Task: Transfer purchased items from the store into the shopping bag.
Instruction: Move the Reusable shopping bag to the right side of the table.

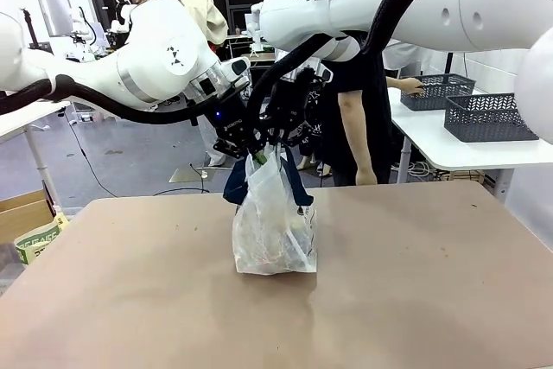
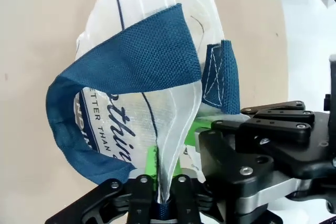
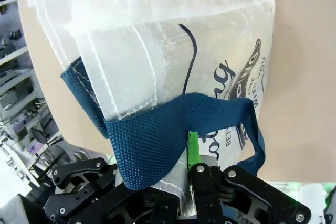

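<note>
The shopping bag (image 1: 275, 235), whitish film with navy straps, stands upright on the tan table (image 1: 415, 300). Both grippers meet at its top. My left gripper (image 1: 244, 146) pinches the film rim between its fingers (image 2: 140, 192), beside a navy strap (image 2: 131, 66). Close alongside, my right gripper (image 1: 285, 134) is shut on the rim and a strap (image 3: 173, 129), with its green pad (image 3: 192, 149) against the film. Pale tan shapes of purchased items (image 1: 294, 232) show faintly through the bag's lower part. Two dark grey slotted baskets (image 1: 488, 117) stand at the back right; I cannot tell which is the store.
The baskets sit on a white side table (image 1: 449, 149), where a person (image 1: 359, 118) stands with a hand at the farther basket (image 1: 436, 91). A cardboard box (image 1: 26, 218) is on the floor at the left. Bare tabletop surrounds the bag.
</note>
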`<state>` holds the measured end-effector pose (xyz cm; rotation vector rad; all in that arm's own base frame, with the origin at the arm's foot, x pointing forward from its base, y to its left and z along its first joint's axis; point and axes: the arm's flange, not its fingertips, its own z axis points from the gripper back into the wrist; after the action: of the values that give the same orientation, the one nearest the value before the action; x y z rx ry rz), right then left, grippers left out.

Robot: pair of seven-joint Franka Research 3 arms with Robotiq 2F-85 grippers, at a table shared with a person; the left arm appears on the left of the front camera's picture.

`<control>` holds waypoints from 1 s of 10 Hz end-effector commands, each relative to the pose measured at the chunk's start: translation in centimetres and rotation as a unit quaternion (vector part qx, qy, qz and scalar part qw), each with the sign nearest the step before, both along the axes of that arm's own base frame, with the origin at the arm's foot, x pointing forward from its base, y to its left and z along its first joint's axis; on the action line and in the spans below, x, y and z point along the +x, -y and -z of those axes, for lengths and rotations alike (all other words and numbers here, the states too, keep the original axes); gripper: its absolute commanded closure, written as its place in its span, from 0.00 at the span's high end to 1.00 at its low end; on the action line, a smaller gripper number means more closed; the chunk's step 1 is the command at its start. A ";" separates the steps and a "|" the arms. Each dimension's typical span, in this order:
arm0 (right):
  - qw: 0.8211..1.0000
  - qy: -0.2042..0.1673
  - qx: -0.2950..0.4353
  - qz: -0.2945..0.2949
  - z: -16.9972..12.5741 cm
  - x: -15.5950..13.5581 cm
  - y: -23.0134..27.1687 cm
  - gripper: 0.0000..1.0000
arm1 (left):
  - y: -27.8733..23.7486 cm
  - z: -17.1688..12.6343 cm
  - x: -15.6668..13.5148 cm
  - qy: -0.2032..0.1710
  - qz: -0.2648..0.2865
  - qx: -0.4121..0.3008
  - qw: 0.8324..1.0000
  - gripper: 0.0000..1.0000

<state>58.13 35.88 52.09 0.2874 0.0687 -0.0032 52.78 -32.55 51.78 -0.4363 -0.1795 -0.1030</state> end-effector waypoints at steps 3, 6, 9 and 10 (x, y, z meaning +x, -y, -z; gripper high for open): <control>1.000 -0.009 0.017 0.011 -0.4 0.6 -0.8 0.00 | -0.1 -0.4 -0.6 0.005 0.027 -0.036 0.999 0.92; 1.000 -0.009 0.012 0.017 -0.3 0.8 -0.8 0.00 | -0.5 -1.1 -1.8 0.012 0.035 -0.055 0.998 1.00; 1.000 -0.010 0.007 0.018 -0.1 1.2 -1.0 0.00 | -1.0 -1.5 -3.0 0.029 0.041 -0.064 0.997 1.00; 1.000 -0.012 0.006 0.017 -0.1 1.2 -1.2 0.00 | -0.9 -1.6 -3.1 0.031 0.042 -0.065 0.996 1.00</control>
<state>58.74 36.20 51.87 0.2927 0.0724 -0.0179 50.48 -32.23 54.11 -0.5363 -0.2120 -0.1707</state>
